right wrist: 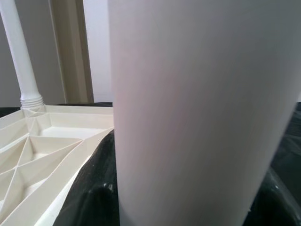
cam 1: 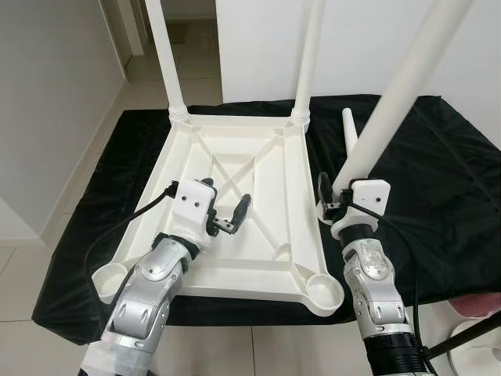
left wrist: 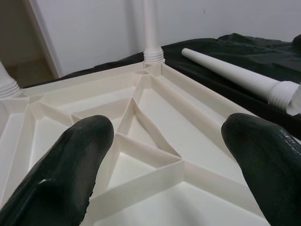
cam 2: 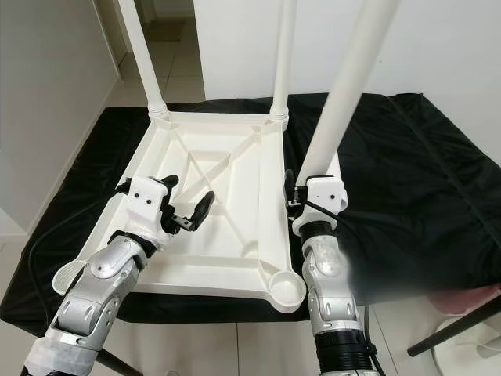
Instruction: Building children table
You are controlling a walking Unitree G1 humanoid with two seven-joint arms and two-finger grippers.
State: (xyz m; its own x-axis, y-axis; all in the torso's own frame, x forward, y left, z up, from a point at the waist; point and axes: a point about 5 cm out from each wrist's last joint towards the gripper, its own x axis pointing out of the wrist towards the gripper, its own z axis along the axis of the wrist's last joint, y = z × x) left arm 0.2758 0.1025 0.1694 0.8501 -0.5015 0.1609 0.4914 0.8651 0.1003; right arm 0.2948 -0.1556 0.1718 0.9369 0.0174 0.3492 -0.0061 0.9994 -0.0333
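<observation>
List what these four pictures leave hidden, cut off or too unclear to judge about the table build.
- Both screwed-in legs: tops cut off by the eye views' upper edge.
- Right gripper: the held leg hides its fingers' grip; in the right wrist view that leg blocks almost everything ahead.
- Near left socket: partly hidden by the left arm.
- Loose leg on the black cloth: the held leg crosses it in the left eye view.

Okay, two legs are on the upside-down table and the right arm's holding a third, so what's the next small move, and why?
Probably swing the held leg down so its end meets the near right corner socket. The right gripper holds it raised beside the tabletop; that socket is unfilled, and the left gripper hovers open over the ribs.
</observation>
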